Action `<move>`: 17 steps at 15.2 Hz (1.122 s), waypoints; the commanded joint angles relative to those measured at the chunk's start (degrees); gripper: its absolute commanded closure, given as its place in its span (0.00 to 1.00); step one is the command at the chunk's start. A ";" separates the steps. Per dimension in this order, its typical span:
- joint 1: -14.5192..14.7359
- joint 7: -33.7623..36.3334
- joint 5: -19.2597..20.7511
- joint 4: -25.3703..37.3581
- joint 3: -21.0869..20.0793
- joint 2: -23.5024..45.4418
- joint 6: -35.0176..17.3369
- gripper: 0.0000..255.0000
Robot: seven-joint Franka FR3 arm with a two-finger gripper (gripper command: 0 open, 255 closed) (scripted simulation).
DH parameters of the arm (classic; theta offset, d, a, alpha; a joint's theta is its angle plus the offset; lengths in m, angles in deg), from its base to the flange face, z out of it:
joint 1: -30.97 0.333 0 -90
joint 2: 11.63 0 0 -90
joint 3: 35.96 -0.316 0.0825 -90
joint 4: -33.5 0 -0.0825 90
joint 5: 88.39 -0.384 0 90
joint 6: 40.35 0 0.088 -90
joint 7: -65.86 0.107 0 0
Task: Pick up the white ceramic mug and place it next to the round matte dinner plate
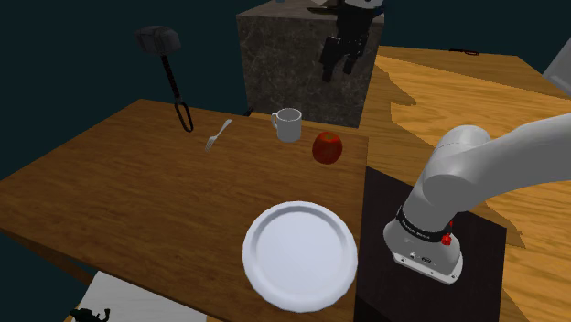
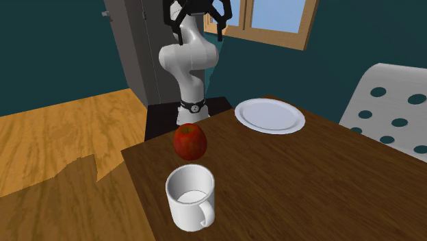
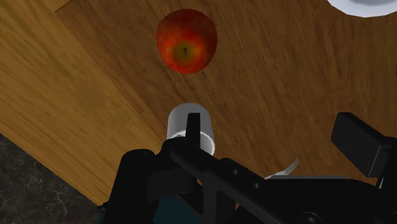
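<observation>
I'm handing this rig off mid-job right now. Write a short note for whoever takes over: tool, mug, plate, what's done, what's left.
Tool: open, holding nothing, raised above the table, looking down on the mug.
White mug: upright on the table near its edge, not gripped, with a red apple close beside it.
White plate: on the far side of the apple from the mug, well apart from it.
Done: no grasp, nothing placed.
Left: descend, grip the mug, carry it past the apple, set it down beside the plate.
</observation>
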 commanded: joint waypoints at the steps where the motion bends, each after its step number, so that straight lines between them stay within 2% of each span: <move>1: 0.00 0.00 0.00 0.00 0.00 0.00 0.00 0.00; 9: -1.10 -2.13 1.56 -0.27 2.81 14.15 -12.56 0.00; 17: -1.82 -4.42 1.62 4.11 5.61 30.74 -22.95 0.00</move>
